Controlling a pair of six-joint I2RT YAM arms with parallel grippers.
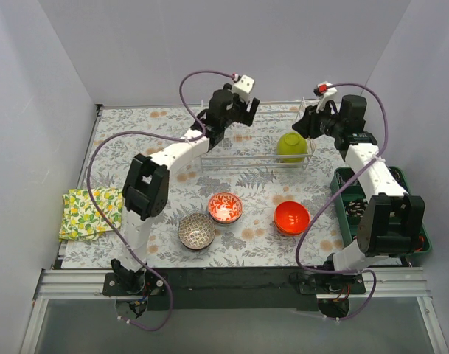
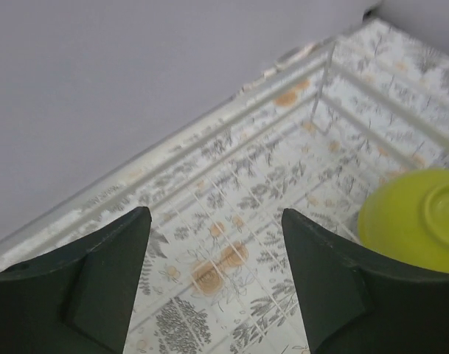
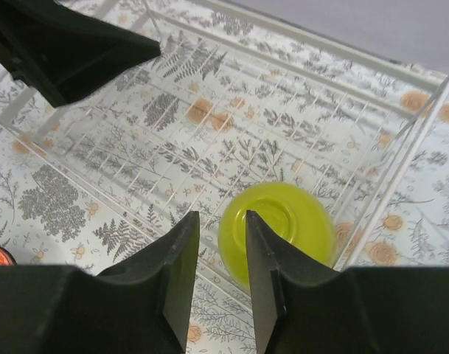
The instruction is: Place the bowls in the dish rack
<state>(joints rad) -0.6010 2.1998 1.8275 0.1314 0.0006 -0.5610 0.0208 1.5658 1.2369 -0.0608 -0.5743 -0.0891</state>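
Left gripper [image 2: 217, 273] and right gripper [image 3: 223, 273] both spread, empty; unheld lime-green bowl [image 3: 279, 225] at 3 o'clock end of dish rack [image 1: 231, 158] may topple

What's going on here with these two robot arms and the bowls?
Two arms are loading bowls into a wire dish rack. One lime-green bowl sits at the rack's right end, with the right end effector hovering just above it, fingers slightly apart and gripping nothing. The left end effector is open and empty over the rack's left part. Not yet loaded, on the table: a brown-patterned bowl, a red-and-white bowl and an orange-red bowl.
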